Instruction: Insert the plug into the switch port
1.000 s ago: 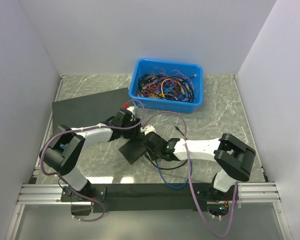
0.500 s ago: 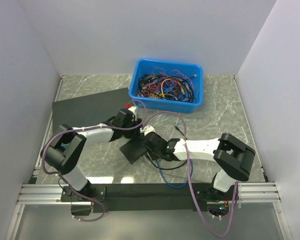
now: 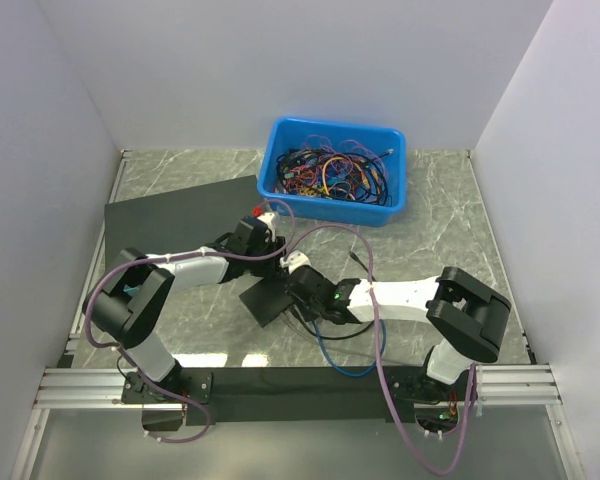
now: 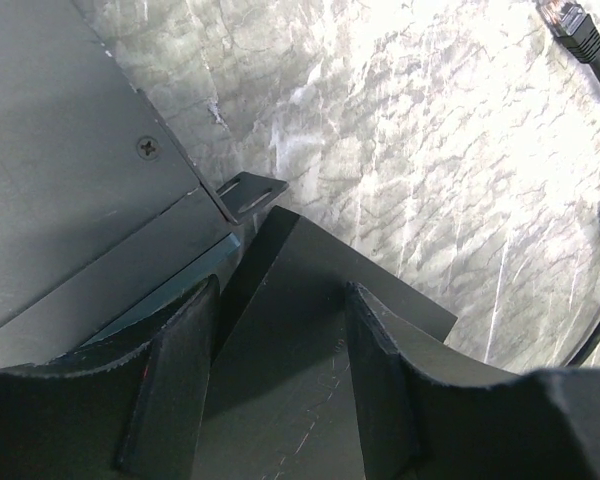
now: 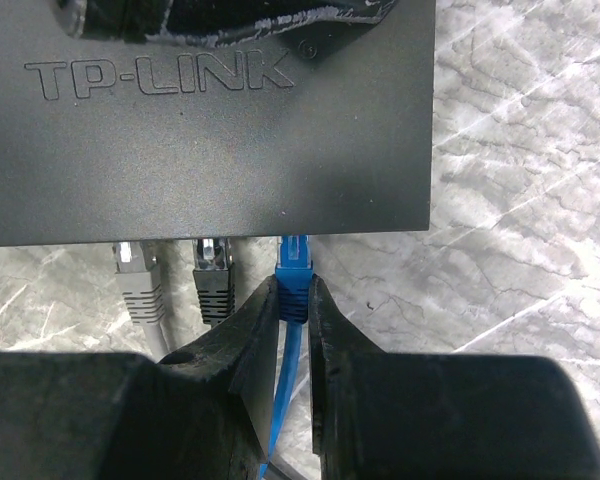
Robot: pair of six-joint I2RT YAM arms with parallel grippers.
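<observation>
The switch is a flat black TP-LINK box; it lies mid-table in the top view. My right gripper is shut on the blue boot of the plug. The plug's tip sits at the switch port on the near edge, right of a grey plug and a black plug. I cannot tell how deep it sits. My left gripper is open. Its fingers stand astride one edge of the switch, one resting on its top.
A blue bin of tangled cables stands at the back. A large flat black unit lies left, close beside the switch. A loose black cable plug and the blue cable loop lie on the marble.
My right gripper has stayed put, with the plug in it. The left gripper has hardly moved.
</observation>
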